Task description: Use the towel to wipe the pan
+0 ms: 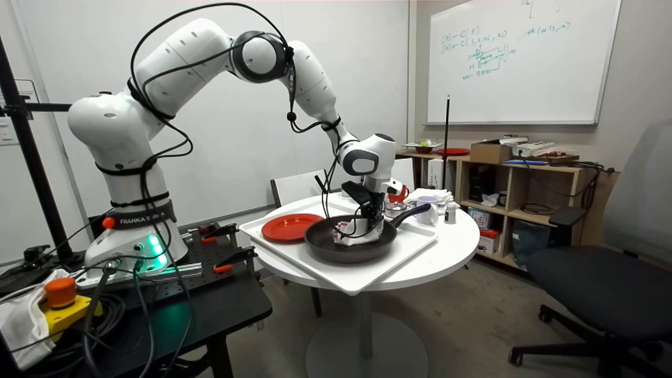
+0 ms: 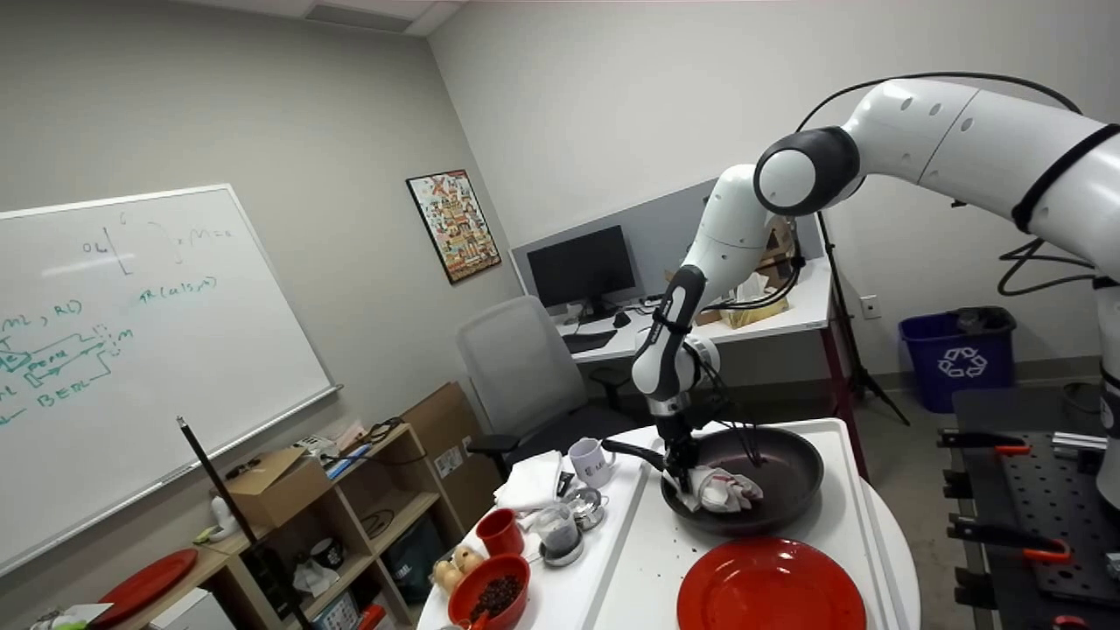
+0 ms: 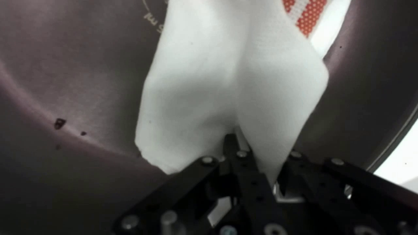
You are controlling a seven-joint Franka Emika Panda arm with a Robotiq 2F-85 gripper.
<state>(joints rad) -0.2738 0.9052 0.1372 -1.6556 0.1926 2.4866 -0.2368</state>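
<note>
A robot's black gripper (image 3: 261, 150) is pinched tight on a fold of the white towel (image 3: 196, 85), which rests bunched inside the dark frying pan (image 2: 787, 472). The pan sits on a white tray (image 1: 407, 247), just beside a red plate (image 1: 289, 229); we cannot tell whether the two touch. In the wrist view we notice dark specks (image 3: 59, 123) where the pan's floor curves up into its wall, to one side of the cloth. We judge that wiping is under way or about to begin. We see nothing bracing the pan, so a hard sideways push could skid it into the plate. Pressing too low might let the hard fingers (image 3: 243, 169) scrape the surface, because the cloth spreads mostly ahead of them. If the towel snags, the narrow fold could slip free, and a stroke kept to the middle would leave the specks behind.
</note>
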